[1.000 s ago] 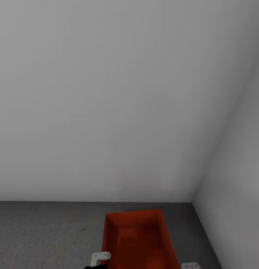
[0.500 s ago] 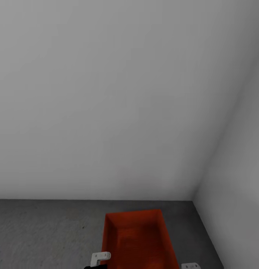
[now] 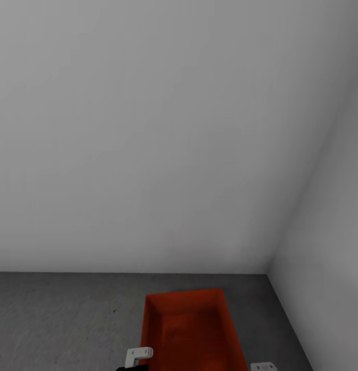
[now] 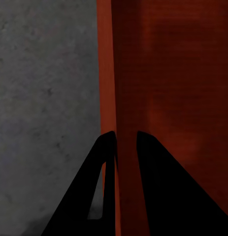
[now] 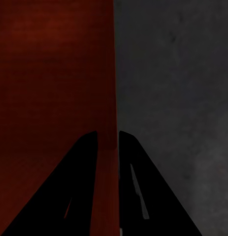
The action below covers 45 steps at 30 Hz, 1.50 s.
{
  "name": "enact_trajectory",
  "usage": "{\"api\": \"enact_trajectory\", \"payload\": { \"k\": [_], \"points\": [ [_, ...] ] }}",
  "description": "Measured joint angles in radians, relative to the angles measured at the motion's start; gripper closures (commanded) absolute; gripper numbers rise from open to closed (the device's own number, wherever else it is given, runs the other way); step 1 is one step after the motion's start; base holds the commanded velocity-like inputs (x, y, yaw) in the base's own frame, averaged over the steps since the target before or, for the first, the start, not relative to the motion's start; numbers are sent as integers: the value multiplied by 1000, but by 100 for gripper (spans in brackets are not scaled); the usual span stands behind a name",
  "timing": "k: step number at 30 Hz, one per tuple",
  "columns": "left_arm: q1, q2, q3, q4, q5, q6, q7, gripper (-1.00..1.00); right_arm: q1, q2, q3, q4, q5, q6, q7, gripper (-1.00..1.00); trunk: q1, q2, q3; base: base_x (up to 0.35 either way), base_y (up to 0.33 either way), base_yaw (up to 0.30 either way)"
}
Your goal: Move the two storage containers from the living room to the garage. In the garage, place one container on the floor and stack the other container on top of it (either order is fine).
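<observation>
Orange-red rectangular plastic bin (image 3: 192, 330): over dark grey speckled floor (image 3: 60, 319), near wall corner, long axis pointing away. Left gripper (image 4: 122, 140) jaws pinching left wall; right gripper (image 5: 108, 137) jaws pinching right wall.

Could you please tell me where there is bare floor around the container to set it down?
Bare dark grey floor stretches to the left of the orange-red container, and a band lies between it and the back wall. The strip toward the right-hand wall is tighter. Left gripper and right gripper each straddle a side wall.
</observation>
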Motion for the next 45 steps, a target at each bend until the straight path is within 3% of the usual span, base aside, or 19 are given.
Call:
{"api": "enact_trajectory", "payload": {
  "k": [11, 15, 34, 45],
  "points": [
    [0, 0, 0, 0, 0, -1, 0, 100, 0, 0, 0, 0, 0, 0, 0, 100, 8, -14, -6, 0, 0, 0],
    [0, 0, 0, 0, 0, -1, 0, 100, 0, 0, 0, 0, 0, 0, 0, 100, 23, -42, -19, 0, 0, 0],
    [0, 0, 0, 0, 0, 1, 0, 100, -1, 0, 0, 0, 0, 2, 0, 100, 23, -42, -19, 0, 0, 0],
    [0, 0, 0, 0, 0, 2, 0, 100, 0, 0, 0, 1, 0, 1, 0, 100, 65, -119, -53, 0, 0, 0]
  ]
}}
